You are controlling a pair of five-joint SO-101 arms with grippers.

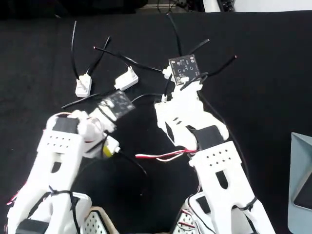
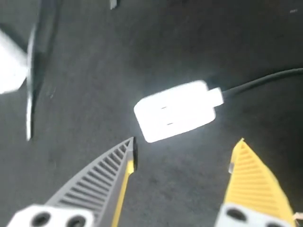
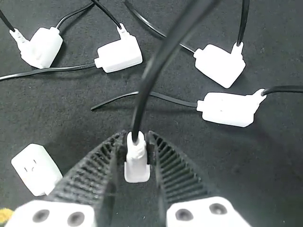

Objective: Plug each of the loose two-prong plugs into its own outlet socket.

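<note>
1. Far left on the black desk (image 1: 39,58), a small white block (image 1: 83,87) is lying flat, with thin black cords trailing off toward the far side.
2. The left arm (image 1: 58,146) is stretching forward low over the desk. The left pincer (image 2: 187,144) is gaping wide and gripping nothing, one grey ribbed finger (image 2: 106,177) and one yellow finger (image 2: 251,175).
3. Just past those tips, a smooth, round-cornered white outlet socket (image 2: 175,116) is lying flat with two slim slots facing up, touching neither finger. Its long axis is running across the gap, and its cable is leaving at the yellow finger's end.
4. The right arm (image 1: 214,156) is reaching out mid-desk, wrist tipping downward.
5. The right pincer (image 3: 136,139), black and ribbed, is squeezing narrow on a small white plug (image 3: 137,165). The plug is lying lengthwise between the fingers, and its black cord (image 3: 156,71) is leaving beyond the tips. I cannot tell where the prongs are.
6. The same slotted socket (image 3: 35,168) is sitting beside one black finger, and more corded white pieces (image 3: 118,54) are scattered ahead.
7. At the far right edge, a pale grey object (image 1: 301,185) is sitting.
</note>
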